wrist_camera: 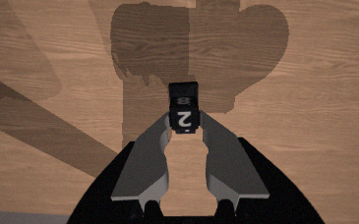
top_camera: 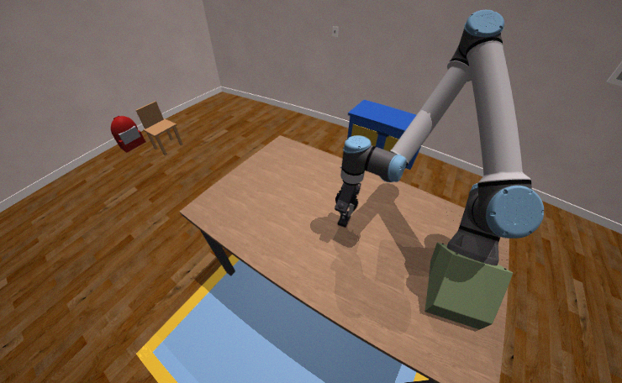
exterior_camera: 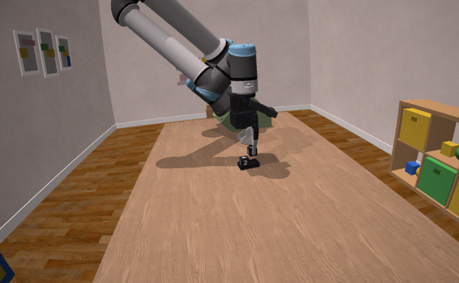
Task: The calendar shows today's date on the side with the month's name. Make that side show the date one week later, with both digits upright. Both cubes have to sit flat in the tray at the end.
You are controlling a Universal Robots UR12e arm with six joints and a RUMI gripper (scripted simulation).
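In the exterior view the bench is stretching away from its near edge, and nothing is standing on that near half. Around the middle, well apart from every edge, a low black tray is lying flat. One black cube is sitting in the tray's end that is farther from the edge beside the shelf, and it is showing a white 2 upright toward the near edge. The tray's other end, nearer that edge, is standing bare. Just above that bare end the pincer is pointing straight down and gripping the second cube between its grey fingers. This cube is hanging close over the tray, and a thin gap seems to be showing beneath it. In the wrist view the gripped cube is turning a white 2 toward the camera, with another marked face beside it that is too small to read, and the tray is showing as a dark block just beyond. Behind the pincer the arm is sloping up and back, and its green base is sitting at the bench's far end.
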